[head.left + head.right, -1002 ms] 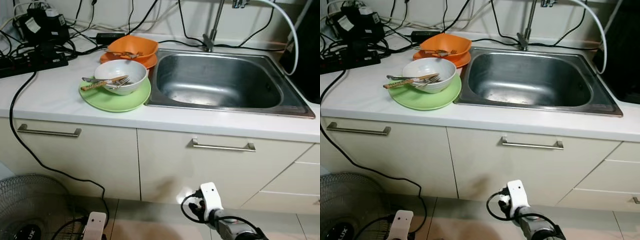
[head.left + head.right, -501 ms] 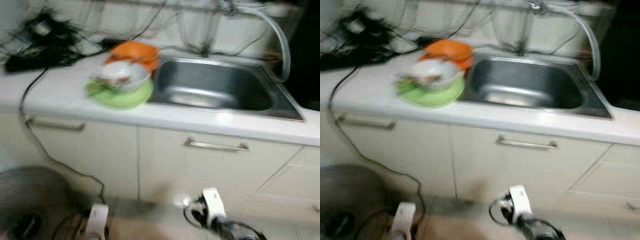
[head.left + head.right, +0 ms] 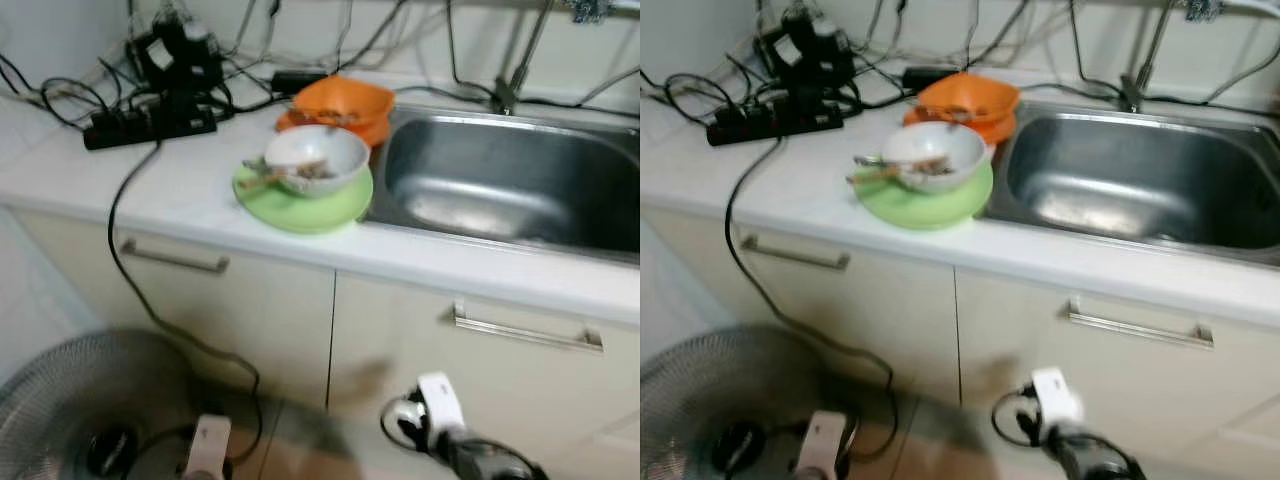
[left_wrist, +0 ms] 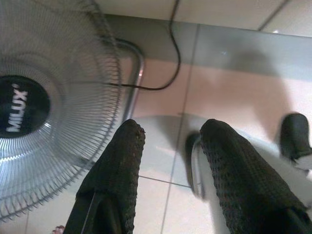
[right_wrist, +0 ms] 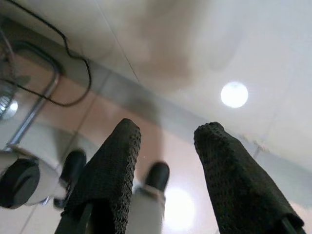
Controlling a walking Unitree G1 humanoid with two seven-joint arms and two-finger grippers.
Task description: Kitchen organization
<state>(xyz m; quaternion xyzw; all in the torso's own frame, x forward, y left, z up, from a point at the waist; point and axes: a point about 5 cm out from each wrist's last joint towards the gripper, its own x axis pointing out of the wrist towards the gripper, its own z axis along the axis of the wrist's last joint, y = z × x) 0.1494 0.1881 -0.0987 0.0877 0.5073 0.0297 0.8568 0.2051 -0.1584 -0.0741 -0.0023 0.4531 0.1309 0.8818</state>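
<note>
Steel sink (image 3: 510, 190) cut off at right edge. White table (image 3: 150, 180) blurred. Green plate (image 3: 300, 205) beside sink carries white bowl (image 3: 318, 158); utensils inside indistinct, handles pointing left. Left pincer (image 4: 170, 161), right pincer (image 5: 163, 165) hang low, fingers apart, empty.

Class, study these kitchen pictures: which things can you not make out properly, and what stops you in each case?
- Faucet: its top is cut off by the upper edge of both eye views.
- Sink: its right end runs past the left eye view's edge.
- Cutlery in the white bowl: blur prevents counting the pieces.
- Orange bowl: its contents are too blurred to identify.
- Floor fan: partly cut off by the left wrist view's edge and hidden behind the left hand.
</note>
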